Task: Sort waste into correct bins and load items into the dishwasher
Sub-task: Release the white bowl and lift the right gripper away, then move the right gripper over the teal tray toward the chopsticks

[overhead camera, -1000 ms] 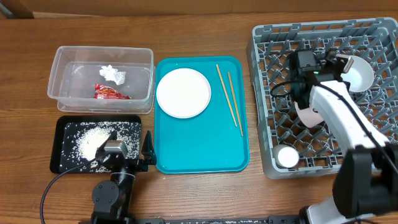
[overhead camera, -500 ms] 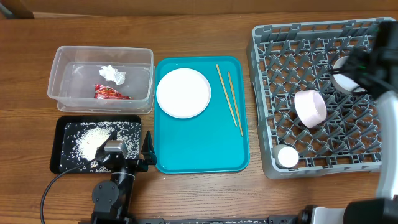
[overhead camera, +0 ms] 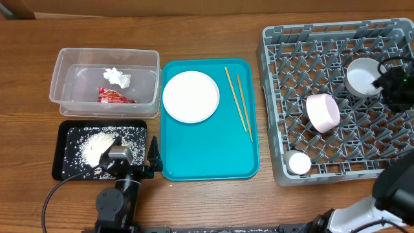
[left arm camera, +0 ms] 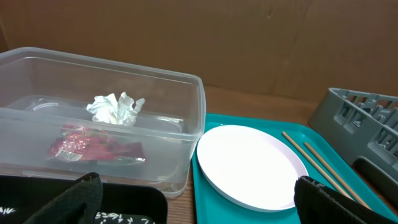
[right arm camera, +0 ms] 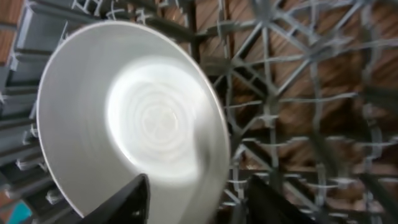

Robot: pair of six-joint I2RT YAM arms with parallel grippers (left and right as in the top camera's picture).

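Note:
The clear tub (overhead camera: 63, 97) holds the white tissue wad (overhead camera: 117, 77) and the red wrapper (overhead camera: 115, 96); both also show in the left wrist view, tissue (left arm camera: 115, 109) and wrapper (left arm camera: 93, 144). The black tray (overhead camera: 65, 169) holds rice (overhead camera: 96, 148). The large plate (overhead camera: 190, 96) and two chopsticks (overhead camera: 240, 103) lie on the teal tray. In the grey rack (overhead camera: 275, 97) a bowl (overhead camera: 322, 111) lies on its side, a cup (overhead camera: 299, 162) stands near the front, and a second bowl (overhead camera: 361, 76) sits at the right. My right gripper (overhead camera: 389, 84) is open, its fingers (right arm camera: 199, 202) astride that bowl's rim (right arm camera: 130, 118). My left gripper (overhead camera: 136, 154) is open and empty.
The teal tray (overhead camera: 210, 158) lies between the bins and the rack. The left arm's base and cable sit at the table's front edge. The rack's upright pegs surround the right gripper. A brown wall stands behind the table in the left wrist view.
The right arm has swung from the rack's middle to its right side, uncovering the bowl on its side, and now sits at the right bowl. The left arm has not moved.

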